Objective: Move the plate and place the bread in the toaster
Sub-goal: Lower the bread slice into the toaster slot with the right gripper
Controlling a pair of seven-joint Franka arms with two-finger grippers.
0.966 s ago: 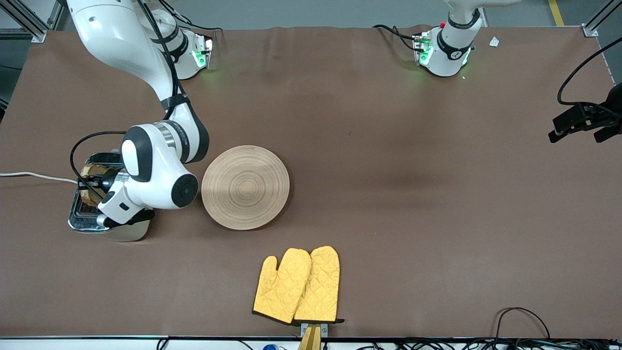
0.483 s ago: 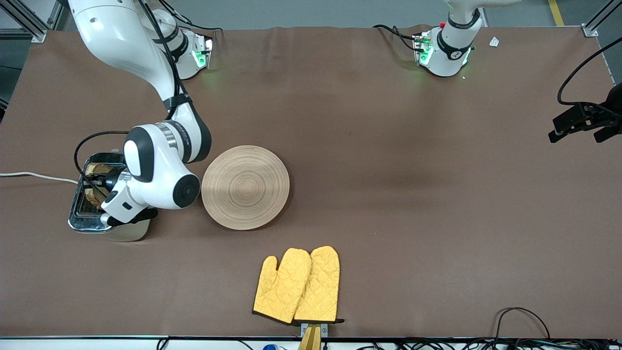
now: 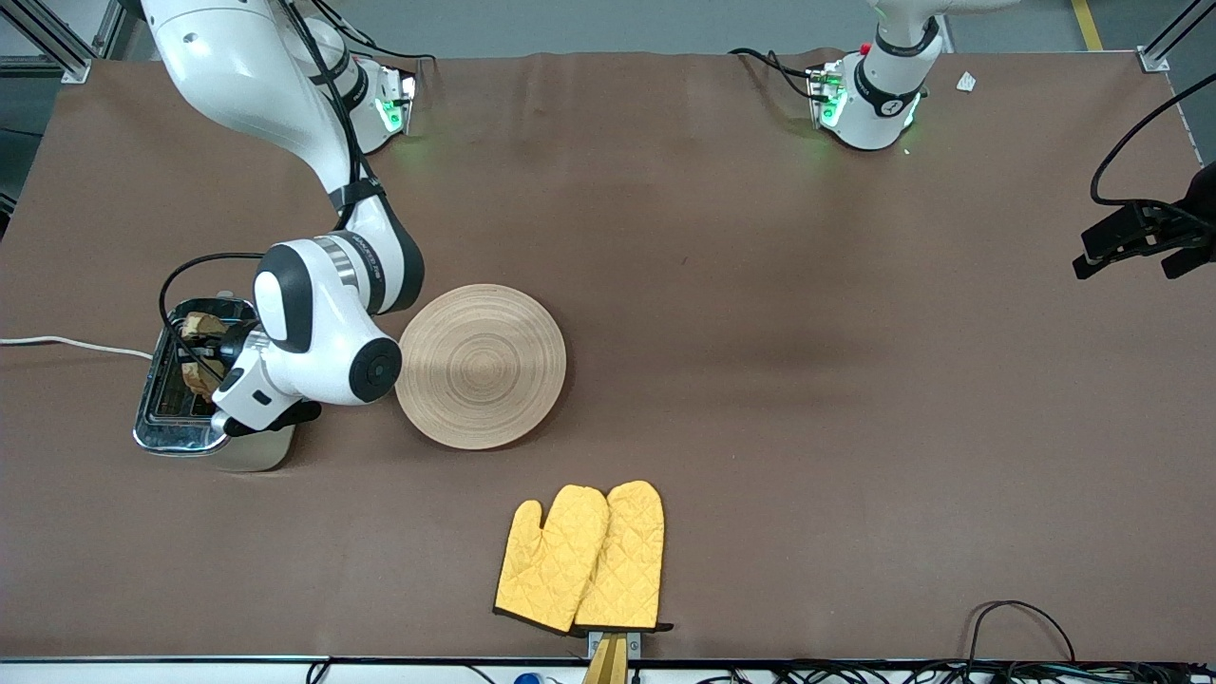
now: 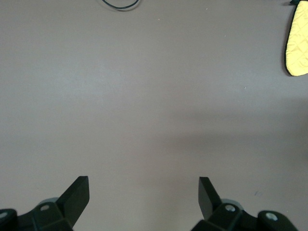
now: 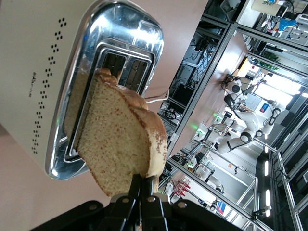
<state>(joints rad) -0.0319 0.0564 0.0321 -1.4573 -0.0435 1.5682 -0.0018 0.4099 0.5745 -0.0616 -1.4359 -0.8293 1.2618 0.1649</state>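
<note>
Front view shows the right gripper (image 3: 204, 366) over the toaster (image 3: 204, 418), which sits at the right arm's end of the table. Its jaws are pinched tight on the bread (image 3: 201, 378). In the right wrist view, the bread (image 5: 122, 144) is held by one edge between the two thin fingers (image 5: 134, 192). The slice is tilted, and its other edge sits at the mouth of a slot in the shiny top of the toaster (image 5: 86, 82). Most of the slice is above the slot, not down in it.

The plate (image 3: 481, 366) lies flat on the table just beside the toaster, toward the left arm's end. Two yellow oven mitts (image 3: 581, 559) lie nearer to the front camera than the plate.

The left gripper (image 3: 1140, 249) waits over the left arm's end of the table. The left wrist view shows its jaws spread wide apart, with only the brown table (image 4: 154, 96) under the left gripper (image 4: 143, 190).
</note>
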